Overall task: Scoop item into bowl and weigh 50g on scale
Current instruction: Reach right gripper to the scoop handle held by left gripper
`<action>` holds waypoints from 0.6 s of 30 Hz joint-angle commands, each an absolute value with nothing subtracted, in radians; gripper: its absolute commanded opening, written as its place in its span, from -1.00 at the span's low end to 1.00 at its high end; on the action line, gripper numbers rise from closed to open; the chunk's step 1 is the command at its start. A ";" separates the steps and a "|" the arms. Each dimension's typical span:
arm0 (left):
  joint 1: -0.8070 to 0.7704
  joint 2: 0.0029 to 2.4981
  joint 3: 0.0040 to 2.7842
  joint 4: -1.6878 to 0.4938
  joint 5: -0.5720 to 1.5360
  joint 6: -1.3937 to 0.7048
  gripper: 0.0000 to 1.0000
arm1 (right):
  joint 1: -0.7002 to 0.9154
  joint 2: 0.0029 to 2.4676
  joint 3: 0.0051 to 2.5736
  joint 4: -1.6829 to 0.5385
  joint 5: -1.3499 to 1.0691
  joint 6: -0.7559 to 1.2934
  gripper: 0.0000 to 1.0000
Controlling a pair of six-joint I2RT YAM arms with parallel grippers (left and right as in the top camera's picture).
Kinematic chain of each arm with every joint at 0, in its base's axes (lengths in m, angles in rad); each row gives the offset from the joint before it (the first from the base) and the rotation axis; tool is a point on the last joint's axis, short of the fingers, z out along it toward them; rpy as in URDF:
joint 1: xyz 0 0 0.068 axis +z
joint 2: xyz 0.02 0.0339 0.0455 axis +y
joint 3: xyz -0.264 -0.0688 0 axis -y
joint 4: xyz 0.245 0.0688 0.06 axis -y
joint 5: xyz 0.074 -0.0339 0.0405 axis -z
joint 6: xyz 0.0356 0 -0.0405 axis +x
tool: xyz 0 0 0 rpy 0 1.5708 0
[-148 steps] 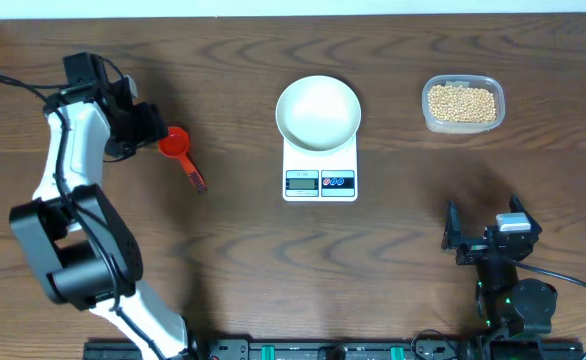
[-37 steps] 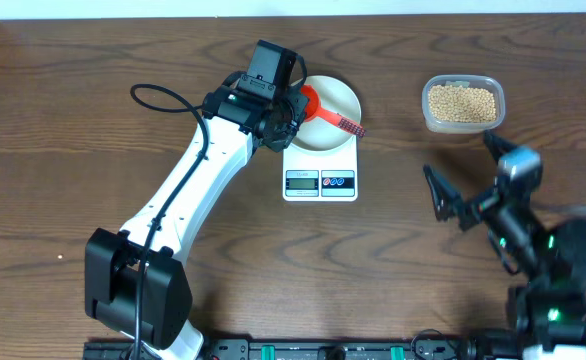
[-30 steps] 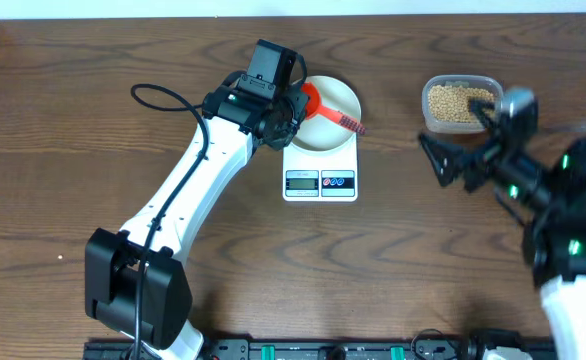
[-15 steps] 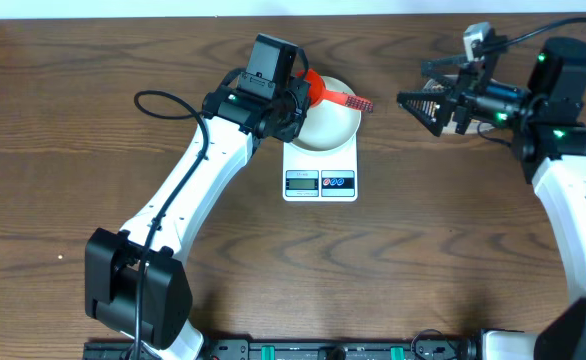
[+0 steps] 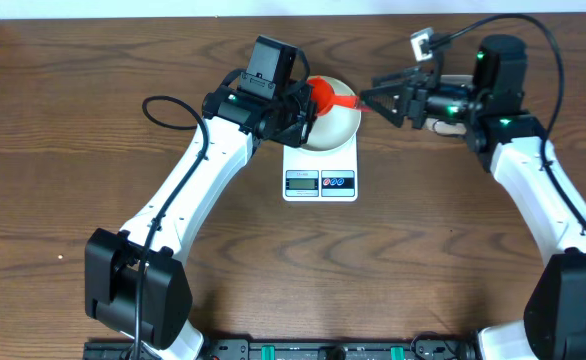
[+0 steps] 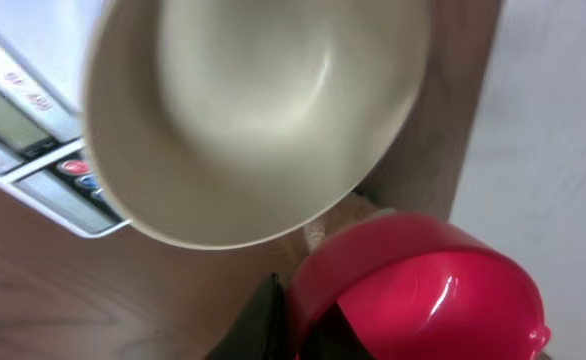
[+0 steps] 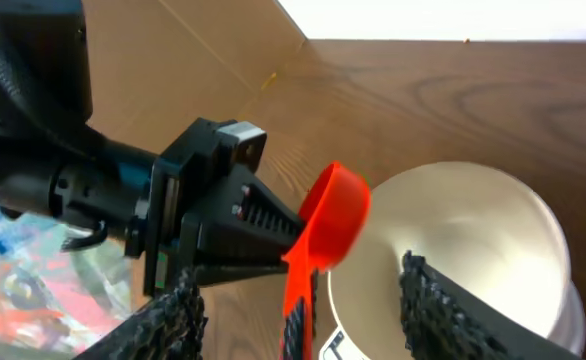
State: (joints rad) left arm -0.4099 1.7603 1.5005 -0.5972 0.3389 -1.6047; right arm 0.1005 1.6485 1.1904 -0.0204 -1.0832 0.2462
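Handover above the bowl [image 5: 339, 126], which sits empty on the scale [image 5: 320, 182]. The left tool [image 5: 296, 105] pinches the red scoop [image 5: 324, 93] near its cup, and the right tool [image 7: 308, 315] is spread around the handle. It should close squarely before the left releases.

Tight over the bowl [image 5: 341, 128]: L gripper [image 5: 306, 104] holds a red scoop [image 5: 323, 93] above its rim, & R gripper [image 5: 378, 100], fingers spread, sits just right of it w/ the scoop handle between them. L arm [image 5: 203, 170] blocks the scale's [image 5: 320, 180] left side. Bare wood in front of the scale, btwn the arms, gives open passage
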 commanded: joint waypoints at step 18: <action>-0.412 1.764 1.509 -0.653 0.347 -1.455 -0.87 | 0.194 1.655 1.210 -0.178 -0.978 0.345 -0.42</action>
State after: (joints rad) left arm -0.4099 1.7603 1.5005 -0.6495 0.3573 -1.4826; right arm 0.1875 1.6493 1.1915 -0.1688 -0.9859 0.3058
